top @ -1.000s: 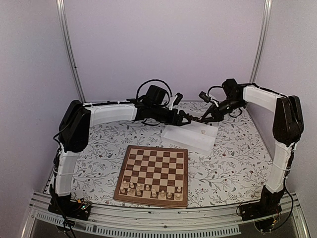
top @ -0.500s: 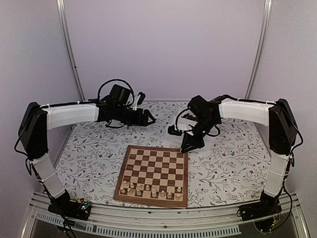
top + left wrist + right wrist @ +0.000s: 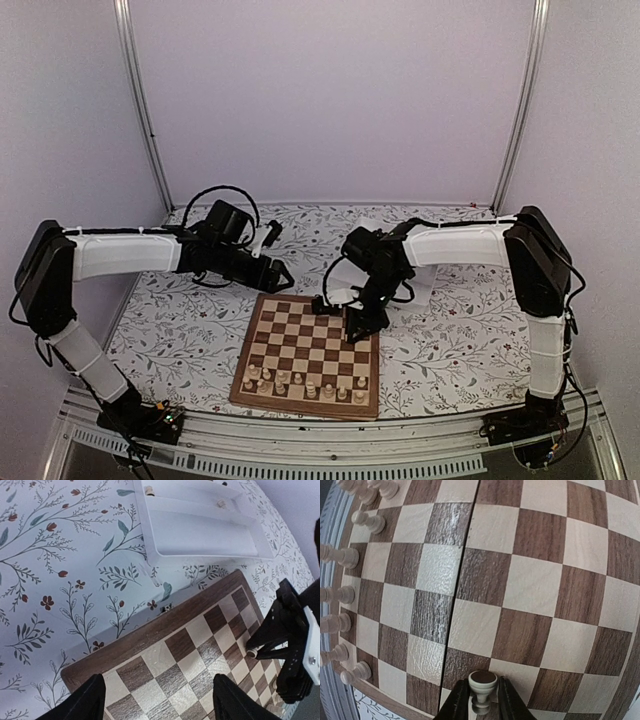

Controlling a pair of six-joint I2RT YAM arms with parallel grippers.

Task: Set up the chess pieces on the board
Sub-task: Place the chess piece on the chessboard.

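The board (image 3: 310, 335) lies at the near middle of the table, with a row of cream chess pieces (image 3: 305, 385) on its near edge. My right gripper (image 3: 352, 330) hangs low over the board's far right squares, shut on a cream chess piece (image 3: 482, 679) whose dark felt base faces the wrist camera. That piece's end also shows in the left wrist view (image 3: 251, 653). My left gripper (image 3: 283, 275) hovers over the board's far left corner (image 3: 150, 645), open with nothing between its fingers (image 3: 85, 700).
A white two-compartment tray (image 3: 205, 556) lies beyond the board with a few small pieces (image 3: 220, 502) in its far compartment; the right arm hides most of it from above. Floral cloth (image 3: 180, 320) covers the table. Cream pieces (image 3: 340, 555) line the board's left side in the right wrist view.
Both arms swung from the tray toward the board. The right gripper came down over the board's far right squares with the cream piece; the left gripper moved nearer and left, staying open.
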